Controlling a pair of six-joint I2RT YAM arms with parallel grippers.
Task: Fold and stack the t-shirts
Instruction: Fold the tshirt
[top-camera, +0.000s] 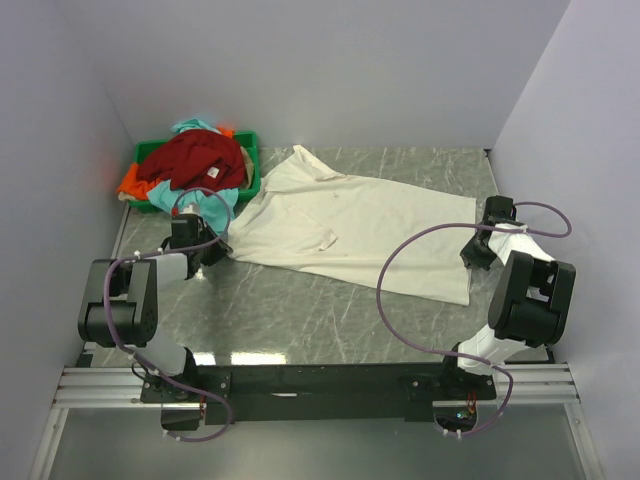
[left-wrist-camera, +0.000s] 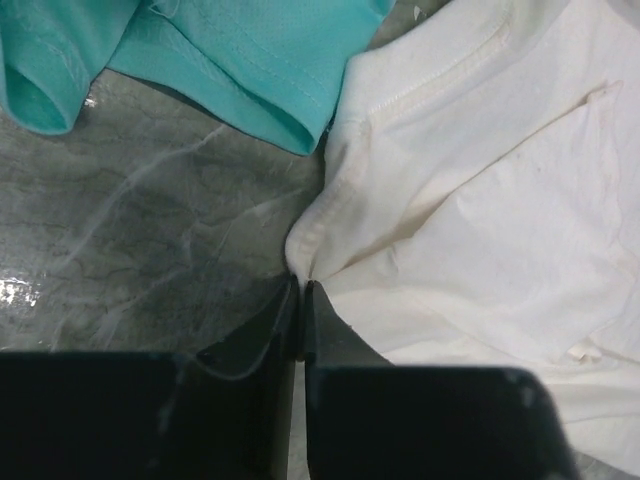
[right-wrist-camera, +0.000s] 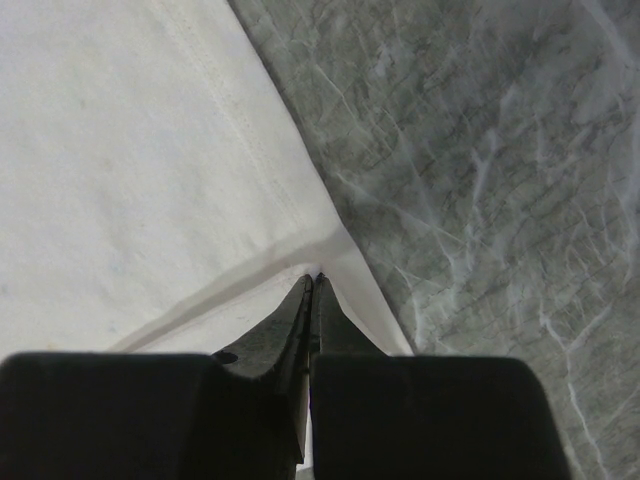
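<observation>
A cream-white t-shirt (top-camera: 360, 225) lies spread across the middle of the marbled table (top-camera: 300, 315). My left gripper (top-camera: 225, 245) is at its left edge, near the collar. In the left wrist view the left gripper (left-wrist-camera: 300, 282) is shut on a pinched fold of the cream cloth (left-wrist-camera: 480, 200). My right gripper (top-camera: 472, 258) is at the shirt's right hem. The right wrist view shows the right gripper (right-wrist-camera: 315, 280) shut on a raised edge of the cream shirt (right-wrist-camera: 130, 170). Dark red (top-camera: 195, 158), teal (top-camera: 192, 200) and orange (top-camera: 130, 182) t-shirts are heaped at the back left.
A green plastic bin (top-camera: 250, 150) at the back left holds the heap of shirts. A teal sleeve (left-wrist-camera: 240, 60) spills onto the table just beyond my left fingers. Walls close in on the left, back and right. Bare marble (right-wrist-camera: 500, 200) lies right of the hem.
</observation>
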